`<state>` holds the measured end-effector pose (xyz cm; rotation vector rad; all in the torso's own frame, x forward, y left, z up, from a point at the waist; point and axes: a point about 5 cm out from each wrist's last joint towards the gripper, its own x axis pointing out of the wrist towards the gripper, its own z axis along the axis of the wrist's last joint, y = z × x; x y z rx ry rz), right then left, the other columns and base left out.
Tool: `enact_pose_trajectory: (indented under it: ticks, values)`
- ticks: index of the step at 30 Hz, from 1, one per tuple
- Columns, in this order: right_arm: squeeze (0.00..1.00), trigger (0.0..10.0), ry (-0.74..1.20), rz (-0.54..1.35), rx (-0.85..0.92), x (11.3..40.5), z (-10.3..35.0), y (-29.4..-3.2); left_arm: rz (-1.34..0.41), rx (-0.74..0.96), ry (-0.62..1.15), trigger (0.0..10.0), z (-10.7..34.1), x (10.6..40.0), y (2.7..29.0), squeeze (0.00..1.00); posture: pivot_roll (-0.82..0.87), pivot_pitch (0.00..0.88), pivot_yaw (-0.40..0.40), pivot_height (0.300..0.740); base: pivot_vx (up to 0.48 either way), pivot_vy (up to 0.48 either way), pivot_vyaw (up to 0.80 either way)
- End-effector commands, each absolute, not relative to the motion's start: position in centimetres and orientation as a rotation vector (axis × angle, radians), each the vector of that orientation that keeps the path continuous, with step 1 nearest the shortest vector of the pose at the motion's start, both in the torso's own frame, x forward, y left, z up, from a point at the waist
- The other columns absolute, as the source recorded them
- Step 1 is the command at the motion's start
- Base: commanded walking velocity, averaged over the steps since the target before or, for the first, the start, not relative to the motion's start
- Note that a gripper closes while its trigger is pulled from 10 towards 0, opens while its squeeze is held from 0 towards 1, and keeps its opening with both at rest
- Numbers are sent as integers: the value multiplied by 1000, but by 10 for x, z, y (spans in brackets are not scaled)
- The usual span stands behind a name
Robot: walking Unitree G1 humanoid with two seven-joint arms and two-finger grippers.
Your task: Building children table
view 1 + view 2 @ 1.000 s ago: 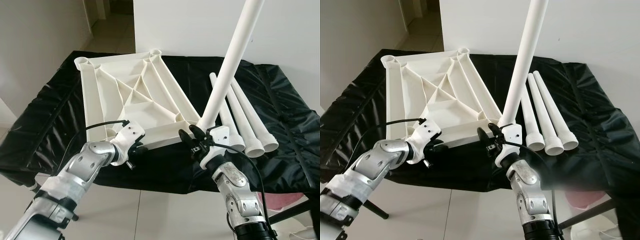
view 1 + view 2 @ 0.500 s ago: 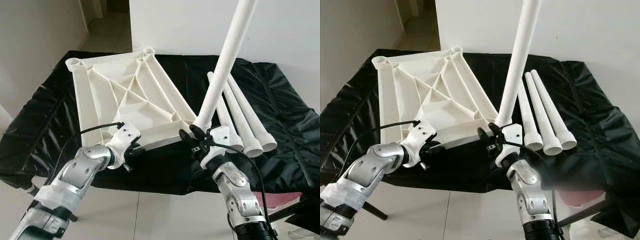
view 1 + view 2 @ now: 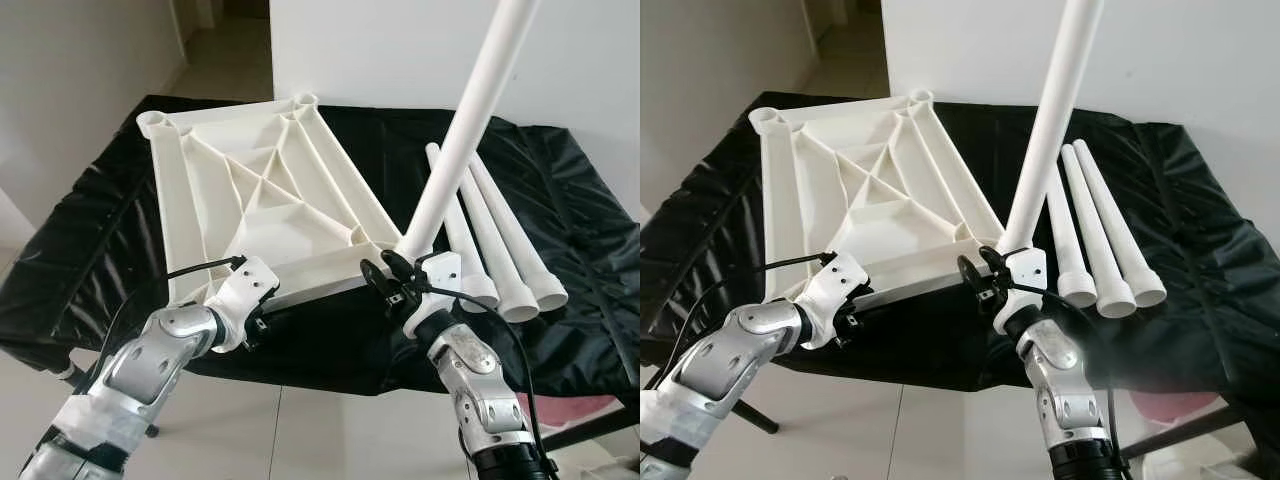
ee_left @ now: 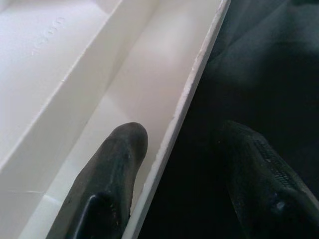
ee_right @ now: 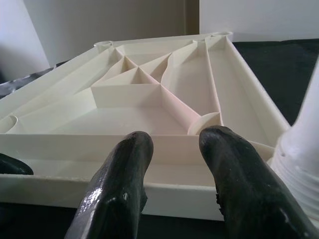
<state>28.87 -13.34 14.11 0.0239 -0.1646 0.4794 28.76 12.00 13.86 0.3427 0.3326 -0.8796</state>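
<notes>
Tabletop lies upside down, ribs up, on the black-covered desk, its near edge toward the robot. One leg stands tilted in the near right corner socket; three spare legs lie side by side just right of it. Left hand is at the near rim, fingers apart and straddling the rim, one inside, one outside, not clamped. Right hand sits at the near edge beside the leg base, fingers apart, gripping nothing. Step looks like seating this leg: pinch the rim with the left hand to steady the top, then grip the leg low, bring it upright and press or twist it straight into the socket; pushing while it leans risks jamming.
</notes>
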Motion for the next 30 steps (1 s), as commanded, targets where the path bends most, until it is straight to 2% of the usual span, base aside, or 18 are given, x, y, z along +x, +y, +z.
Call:
enact_pose_trajectory:
  ticks: [1,4,8,11,15,19,24,30]
  values:
    - [0,10000,-157,475,16,288,138,-135,-1070,300,363,10000,139,275,113,0,54,84,-12,740,0,0,0]
    - [0,10000,-155,471,19,287,137,-135,-1075,239,339,10000,148,277,113,0,54,88,-8,740,0,0,0]
    - [0,10000,-153,467,20,288,137,-135,-979,147,273,10000,167,295,122,0,55,89,-9,740,0,0,0]
    - [0,10000,-153,465,18,288,136,-136,-920,160,257,10000,169,303,129,0,55,89,-9,740,0,0,0]
    - [0,10000,-155,461,20,289,137,-136,-738,156,212,10000,180,325,149,0,52,89,-15,740,0,0,0]
    - [0,10000,-156,461,22,289,137,-135,-703,173,212,10000,181,329,154,0,52,89,-15,740,0,0,0]
    - [0,10000,-157,459,24,290,138,-135,-567,288,240,10000,175,342,176,0,47,88,-15,740,0,0,0]
    - [0,10000,-160,454,22,290,138,-136,-528,321,261,10000,171,345,185,0,46,88,-14,740,0,0,0]
